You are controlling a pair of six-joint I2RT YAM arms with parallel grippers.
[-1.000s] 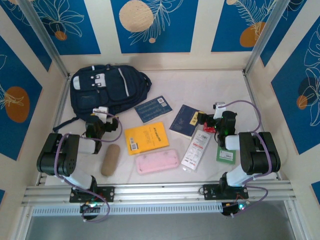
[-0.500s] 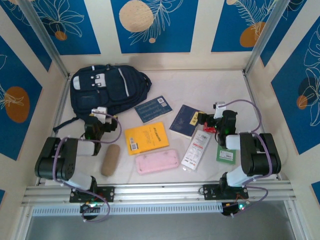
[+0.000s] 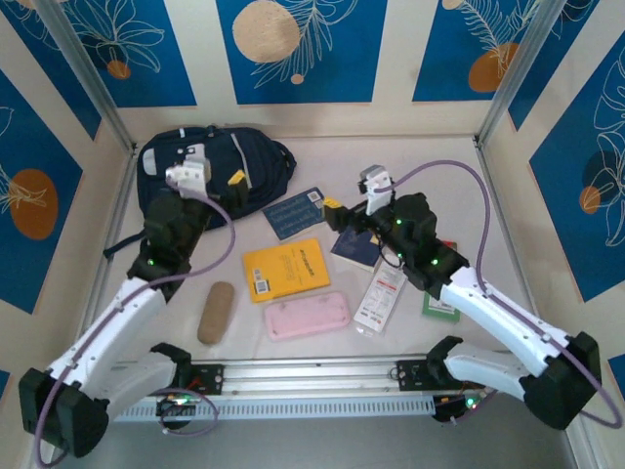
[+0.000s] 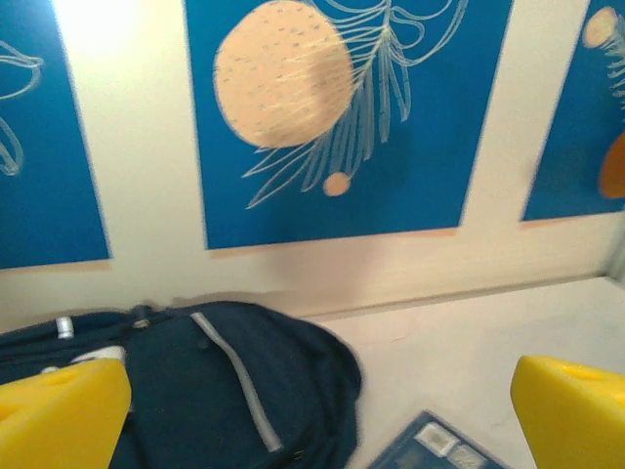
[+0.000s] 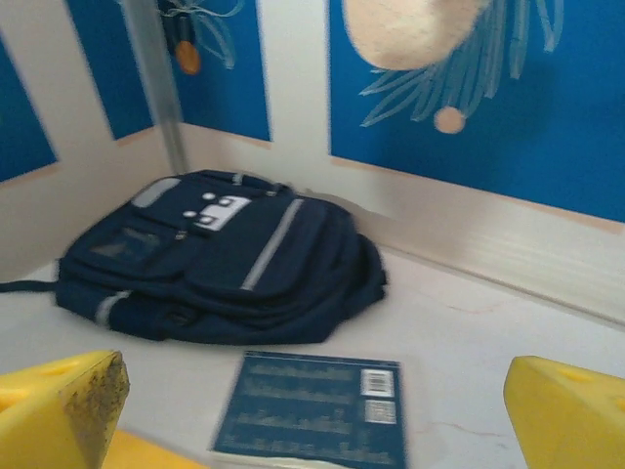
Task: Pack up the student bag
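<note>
Counted on the day:

- Backpack [image 3: 256, 156], navy with pale stripes: one.
- Books: three in all. Two were dark blue, one blue book [image 3: 298, 213] lying in the open and a second blue book [image 3: 353, 250] partly under an arm. There was also one yellow book [image 3: 285, 270].
- Pink case [image 3: 309, 316], flat and oblong: one.
- Tan pouch [image 3: 215, 313]: one.
- Clear packet [image 3: 379, 293] with red and white print: one.
- Green card [image 3: 439, 310], small and half hidden: one.
- Robot arms: two, a left arm [image 3: 117, 322] and a right arm [image 3: 498, 313].

I can make out no words or numbers. The blue booklet [image 5: 311, 410] has barcode stickers and rows of print, all blurred. So is the dark lettering on the yellow book [image 3: 285, 270] and the white patch on the student bag [image 5: 244, 264], far left.
</note>
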